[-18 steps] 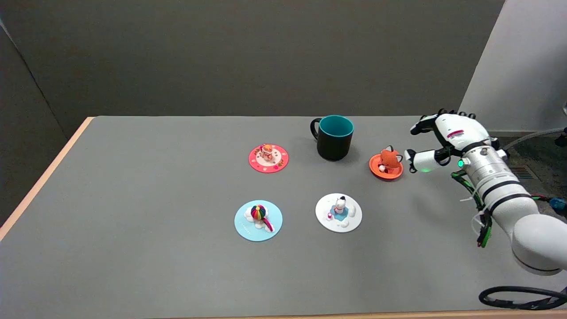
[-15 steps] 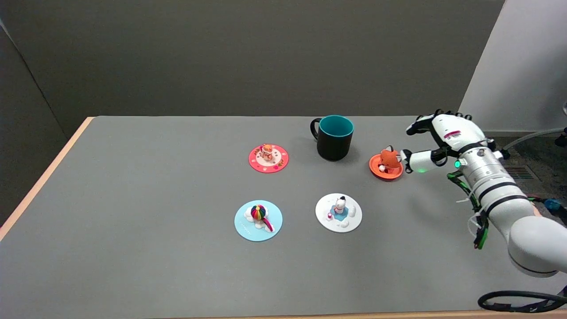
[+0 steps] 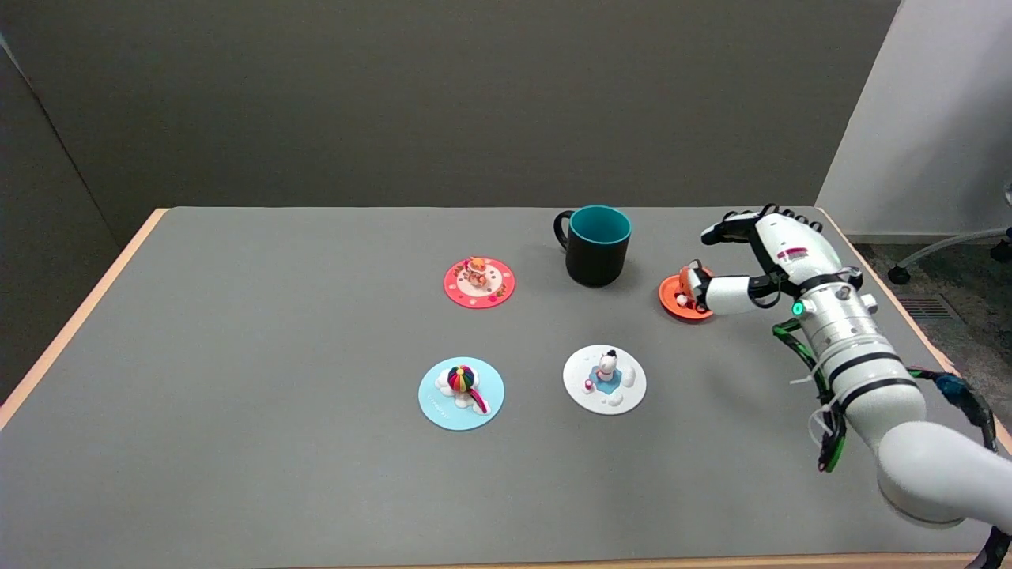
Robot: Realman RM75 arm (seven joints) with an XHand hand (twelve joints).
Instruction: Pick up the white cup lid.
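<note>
The white cup lid (image 3: 605,379), topped by a small figure on a blue patch, lies flat on the grey table (image 3: 237,332) in front of the mug. My right hand (image 3: 751,261) hovers to the lid's upper right, over the orange lid (image 3: 678,297), which it partly hides. Its fingers are spread apart and hold nothing. The thumb stretches left across the orange lid's fox figure.
A black mug (image 3: 597,245) with a teal inside stands behind the white lid. A red lid (image 3: 479,282) lies left of the mug and a light blue lid (image 3: 461,393) left of the white one. The table's right edge (image 3: 885,292) runs close beside my arm.
My right hand and arm have moved left across the table, from beside the orange lid to over it. The lids and mug have not moved.
</note>
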